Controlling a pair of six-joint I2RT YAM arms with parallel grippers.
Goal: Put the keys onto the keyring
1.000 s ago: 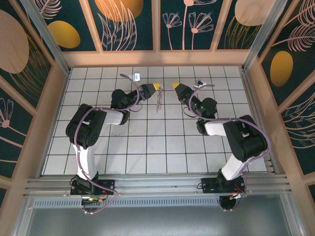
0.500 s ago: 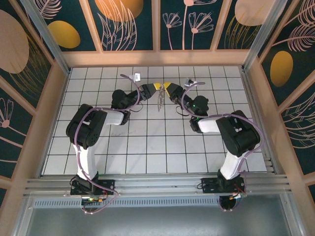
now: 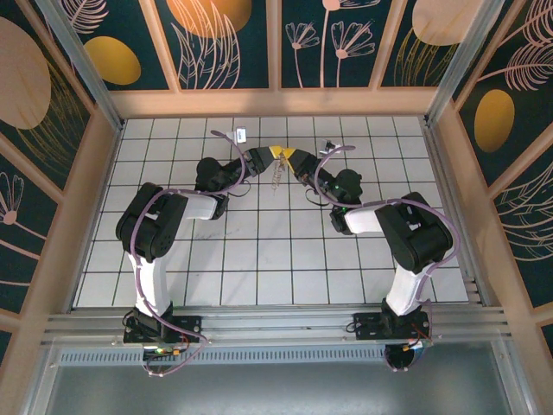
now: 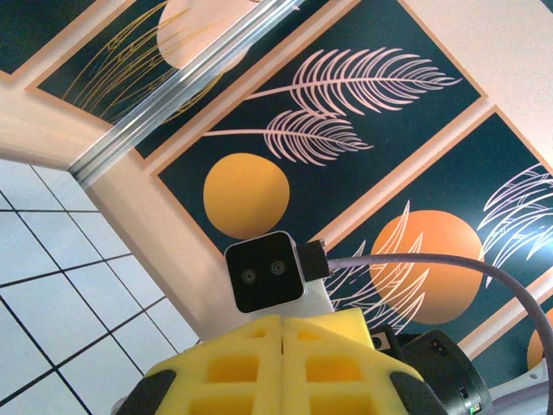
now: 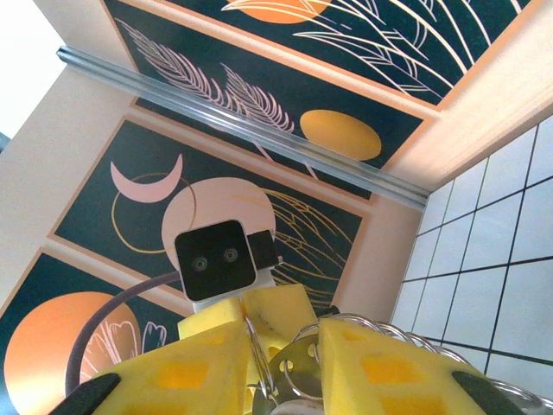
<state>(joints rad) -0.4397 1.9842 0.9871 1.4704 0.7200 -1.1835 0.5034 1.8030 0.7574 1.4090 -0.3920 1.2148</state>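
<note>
Right end effector [image 3: 291, 157] advanced; keyring [image 5: 298, 359] between its fingers.

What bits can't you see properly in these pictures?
Top view: the hanging keyring is too small to show any key.
Left wrist view: left gripper shut; its yellow pads hide what's pinched.
Right wrist view: bottom edge cuts the keyring off between the right gripper pads.
</note>
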